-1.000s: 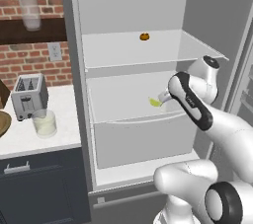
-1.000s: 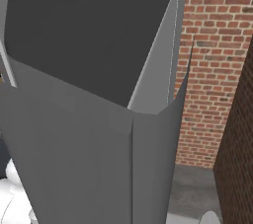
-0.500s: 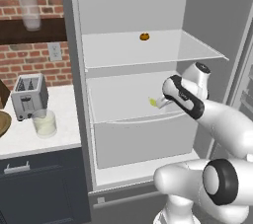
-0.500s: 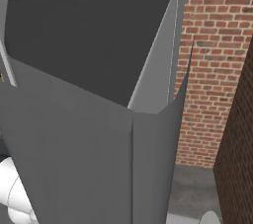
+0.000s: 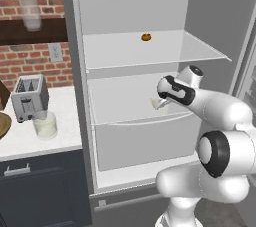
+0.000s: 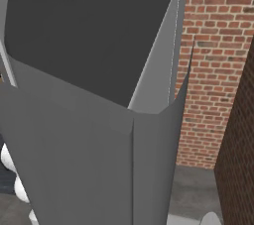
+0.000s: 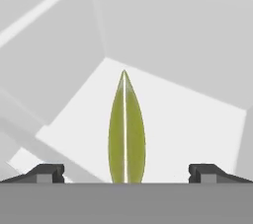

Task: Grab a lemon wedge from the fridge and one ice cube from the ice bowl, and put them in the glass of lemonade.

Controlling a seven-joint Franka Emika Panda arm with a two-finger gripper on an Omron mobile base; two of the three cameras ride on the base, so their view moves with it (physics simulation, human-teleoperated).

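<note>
The gripper (image 7: 126,172) stood with its jaws spread wide, the two dark fingertips (image 7: 45,172) set well apart at 7 and 5 o'clock in the hand view. Nothing was pinched. The lemon wedge (image 7: 126,131) stood between the fingertips, centred, its pointed end toward 12 o'clock, touching neither tip. It rested on the pale white shelf (image 7: 188,129) of the fridge (image 5: 75,71) interior.

In the left base view the gripper (image 5: 159,102) reached into the open fridge at the middle shelf level, with the lemon wedge (image 5: 153,102) just beside it at 9 o'clock, largely hidden by the hand. On the glass shelf above, toward 12 o'clock, sat a small round orange item (image 5: 146,36), well apart from the gripper.

At 9 o'clock from the fridge, on the white counter (image 5: 65,136), stood the glass of lemonade (image 5: 45,125), with a grey toaster (image 5: 29,97) just behind it. The ice bowl (image 5: 4,123) showed partly at the frame's left edge. A taller frosted glass (image 5: 30,8) stood on the dark wall shelf (image 5: 30,30) at 11 o'clock.

In the right base view the dark grey fridge door (image 6: 89,135) blocked the scene, with a brick wall (image 6: 213,60) at 3 o'clock.
</note>
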